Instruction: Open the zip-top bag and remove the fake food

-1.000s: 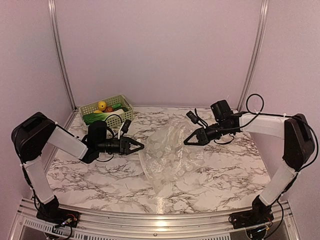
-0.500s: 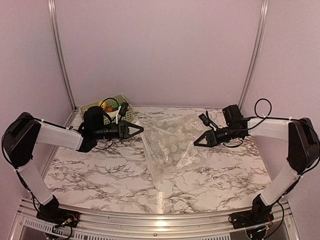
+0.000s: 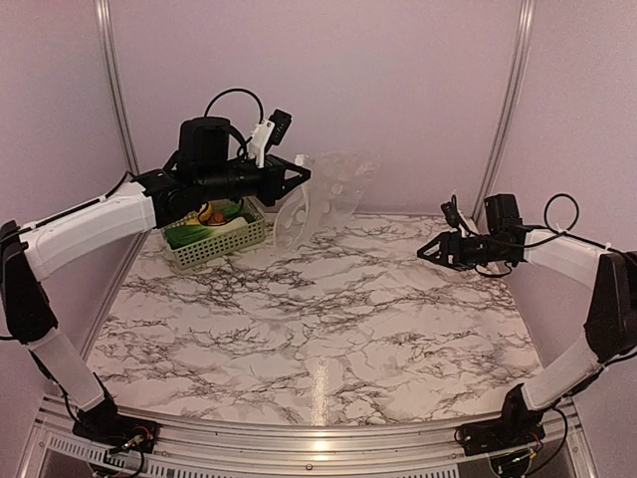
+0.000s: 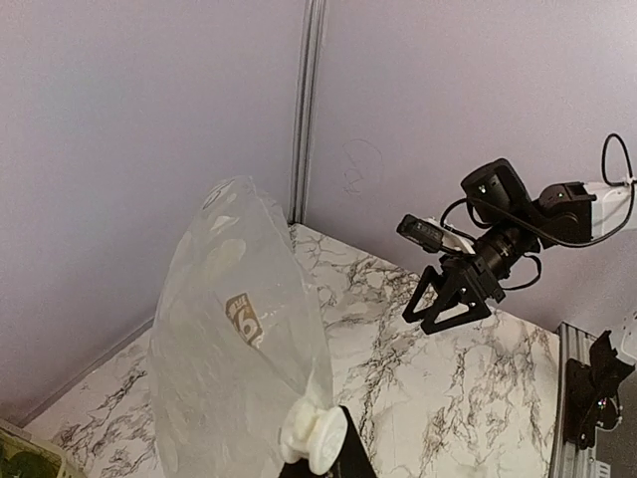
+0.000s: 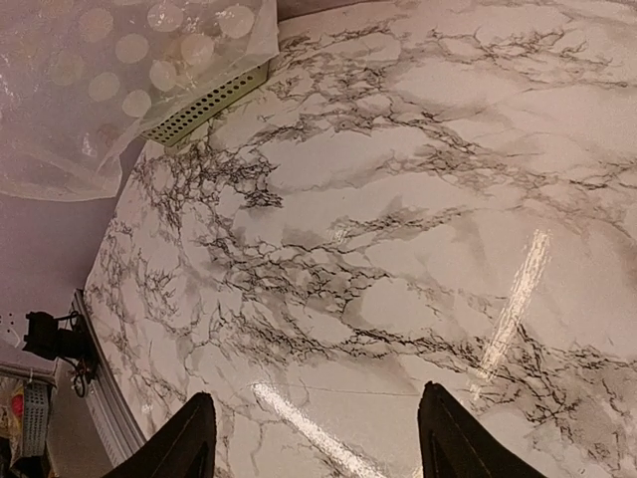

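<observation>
BAG ALOFT: The left pincer (image 3: pixel 302 179), raised near the back wall (image 3: pixel 398 90), pinches the one clear zip-top bag (image 3: pixel 336 184) and holds it off the marble worktop (image 3: pixel 328 329), just right of the single green basket (image 3: pixel 221 245). The overhead view shows the fake food (image 3: pixel 204 212) lying in that basket: one yellow piece, one orange-brown piece and green ones beside them. The exact total cannot be told.

The left wrist view shows what the overhead does not: a small brown label (image 4: pixel 244 317) on the plastic. There the bag's long axis runs up the frame from the pincer, rounded end toward the wall corner, and the film hides the pincer's own tips. That view also catches the right pincer (image 4: pixel 445 299) across the worktop, well apart from the bag.

The right wrist view adds the white polka dots on the bag, seen at upper left over a corner of the basket. It also shows its own two fingers (image 5: pixel 189 443) spread wide, with only marble between them.
</observation>
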You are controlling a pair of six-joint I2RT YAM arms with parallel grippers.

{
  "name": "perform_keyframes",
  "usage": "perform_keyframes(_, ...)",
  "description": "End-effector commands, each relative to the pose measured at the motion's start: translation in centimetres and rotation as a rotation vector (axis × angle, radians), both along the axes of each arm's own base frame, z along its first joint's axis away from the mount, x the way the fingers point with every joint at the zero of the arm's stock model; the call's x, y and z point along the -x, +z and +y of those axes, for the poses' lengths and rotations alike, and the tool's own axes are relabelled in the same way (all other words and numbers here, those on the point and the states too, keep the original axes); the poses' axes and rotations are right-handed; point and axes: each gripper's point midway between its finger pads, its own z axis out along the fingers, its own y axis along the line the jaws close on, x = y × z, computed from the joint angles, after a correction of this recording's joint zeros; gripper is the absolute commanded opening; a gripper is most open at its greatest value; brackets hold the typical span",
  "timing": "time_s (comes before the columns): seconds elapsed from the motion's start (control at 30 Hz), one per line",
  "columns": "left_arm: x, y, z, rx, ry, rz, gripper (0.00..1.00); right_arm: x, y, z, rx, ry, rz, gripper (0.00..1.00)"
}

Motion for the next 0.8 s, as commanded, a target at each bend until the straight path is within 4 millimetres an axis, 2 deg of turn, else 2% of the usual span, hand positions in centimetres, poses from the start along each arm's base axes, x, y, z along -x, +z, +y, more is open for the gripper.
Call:
perform_keyframes(0.0, 2.9, -10.2, -2.1, -0.52, -0.044, -0.079, 0.0, -0.6, 1.4, -1.6, -0.002, -0.075, -0.019, 0.67)
perform_keyframes(0.13, 6.3, -17.3, -5.0, -0.766, -0.105, -0.136, 0.0, 0.0, 1.0, -1.6, -0.001, -0.074, -0.009, 0.67)
perform_keyframes(0.27, 9.5, -23.5, -8.0, -0.851, -0.168, -0.098, 0.0, 0.6, 0.3, -1.7, 0.009, -0.072, 0.004, 0.67)
perform_keyframes(0.4, 12.3, -26.8, -10.7, -0.868, -0.234, -0.068, 0.01, 0.8, 0.1, -1.8, 0.012, -0.073, 0.008, 0.67)
perform_keyframes(0.5, 13.6, -27.6, -11.8, -0.847, -0.264, -0.042, 0.11, 1.0, 0.1, -1.8, 0.016, -0.069, 0.006, 0.67)
perform_keyframes(0.53, 14.0, -27.5, -12.0, -0.836, -0.271, -0.038, 0.16, 1.1, 0.1, -1.8, 0.018, -0.068, 0.003, 0.68)
perform_keyframes(0.6, 14.5, -27.2, -12.1, -0.819, -0.283, -0.036, 0.41, 1.1, 0.2, -1.8, 0.021, -0.069, 0.0, 0.69)
perform_keyframes(0.67, 14.7, -26.8, -12.0, -0.812, -0.285, -0.033, 0.61, 1.2, 0.4, -1.8, 0.021, -0.069, -0.005, 0.7)
perform_keyframes(0.77, 14.9, -24.9, -11.6, -0.788, -0.274, -0.03, 0.89, 1.3, 0.8, -1.8, 0.019, -0.067, -0.016, 0.74)
